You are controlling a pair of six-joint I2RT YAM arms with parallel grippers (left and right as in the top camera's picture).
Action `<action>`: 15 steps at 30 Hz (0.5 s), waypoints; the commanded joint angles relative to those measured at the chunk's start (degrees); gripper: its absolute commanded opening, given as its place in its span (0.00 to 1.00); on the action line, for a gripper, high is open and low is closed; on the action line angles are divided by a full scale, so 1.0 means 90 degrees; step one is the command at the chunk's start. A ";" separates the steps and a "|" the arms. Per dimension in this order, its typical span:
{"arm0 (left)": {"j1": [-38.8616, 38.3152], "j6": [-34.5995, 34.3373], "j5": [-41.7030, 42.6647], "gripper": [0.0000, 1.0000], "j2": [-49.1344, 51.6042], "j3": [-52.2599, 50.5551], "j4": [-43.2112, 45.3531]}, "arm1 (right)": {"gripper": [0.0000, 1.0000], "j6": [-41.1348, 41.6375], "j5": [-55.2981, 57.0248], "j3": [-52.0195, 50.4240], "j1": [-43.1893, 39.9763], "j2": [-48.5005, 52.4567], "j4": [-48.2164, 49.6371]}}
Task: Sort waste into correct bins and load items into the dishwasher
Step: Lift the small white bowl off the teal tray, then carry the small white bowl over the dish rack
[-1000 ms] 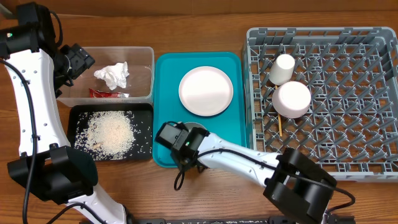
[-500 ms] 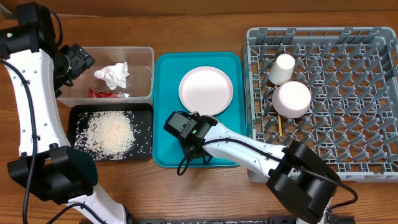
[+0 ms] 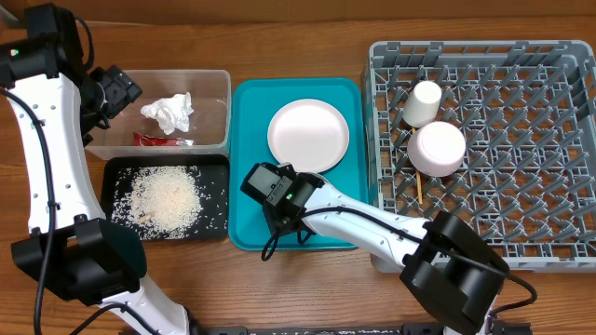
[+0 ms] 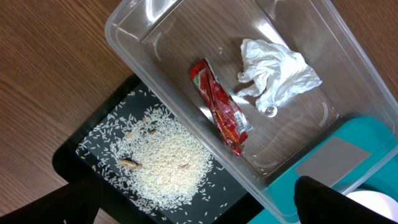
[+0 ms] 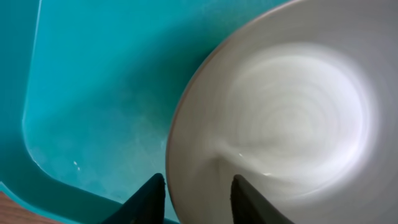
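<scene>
The right gripper [image 5: 197,183] straddled the near rim of a pale bowl [image 5: 292,118], which lay ahead, jaws narrow; whether they pinched it was unclear.

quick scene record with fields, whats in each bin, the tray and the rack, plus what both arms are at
clear tub: tissue and red wrapper inside
black tray: rice spread inside
teal tray: white plate lying flat, bowl
dish rack: cup, bowl, a chopstick showing below the bowl
left tool: open, empty, above the tub and black tray
right tool: fingers either side of the tray bowl's near rim; grip not clear
</scene>
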 commanded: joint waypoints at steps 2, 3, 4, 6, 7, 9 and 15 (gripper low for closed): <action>-0.0044 0.0080 -0.0085 1.00 -0.0027 0.0032 0.0002 | 0.34 0.0029 0.0022 0.0131 0.0036 -0.0158 0.0032; -0.0044 0.0080 -0.0085 1.00 -0.0027 0.0032 0.0005 | 0.32 0.0029 0.0022 0.0129 0.0036 -0.0153 0.0032; -0.0044 0.0080 -0.0085 1.00 -0.0027 0.0032 0.0005 | 0.29 0.0029 0.0019 0.0126 0.0036 -0.0143 0.0032; -0.0044 0.0080 -0.0085 1.00 -0.0027 0.0032 0.0005 | 0.26 0.0029 0.0022 0.0126 0.0036 -0.0126 0.0029; -0.0044 0.0080 -0.0083 1.00 -0.0027 0.0032 0.0005 | 0.25 0.0029 0.0022 0.0126 0.0036 -0.0121 0.0029; -0.0044 0.0080 -0.0085 1.00 -0.0027 0.0032 0.0005 | 0.23 0.0029 0.0022 0.0126 0.0036 -0.0121 0.0032; -0.0044 0.0080 -0.0085 1.00 -0.0027 0.0032 0.0005 | 0.19 0.0029 0.0019 0.0126 0.0036 -0.0121 0.0027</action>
